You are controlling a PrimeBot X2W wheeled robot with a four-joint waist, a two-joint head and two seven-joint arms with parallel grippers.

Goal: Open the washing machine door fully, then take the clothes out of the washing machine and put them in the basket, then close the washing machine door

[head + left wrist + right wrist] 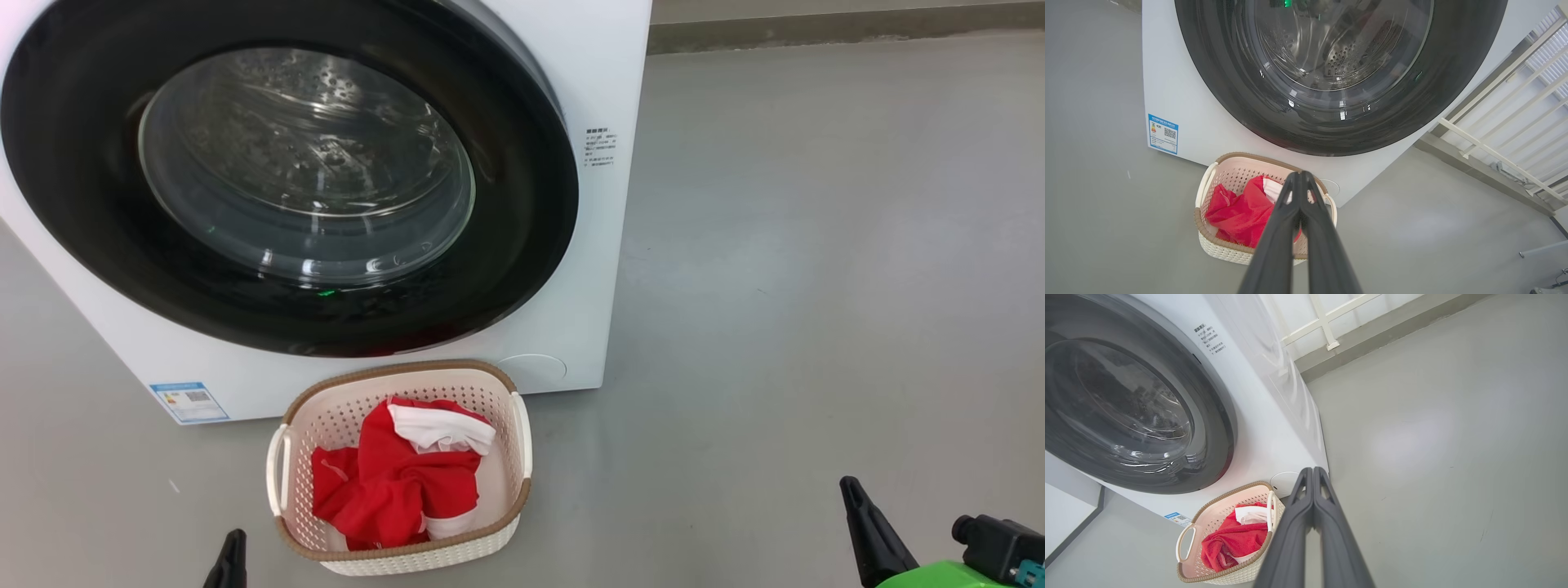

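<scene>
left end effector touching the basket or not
Apart. The head view shows bare grey floor between the shut left end effector and the basket.

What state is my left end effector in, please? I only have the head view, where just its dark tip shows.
Observer: The left wrist view shows the left end effector with its two long dark fingers pressed together, empty.
Operator: And the right one?
Observer: The right end effector is likewise shut and empty, per its wrist view.
Operator: What lies beyond the white front-loading washing machine?
Observer: A white barred railing stands there.
</scene>
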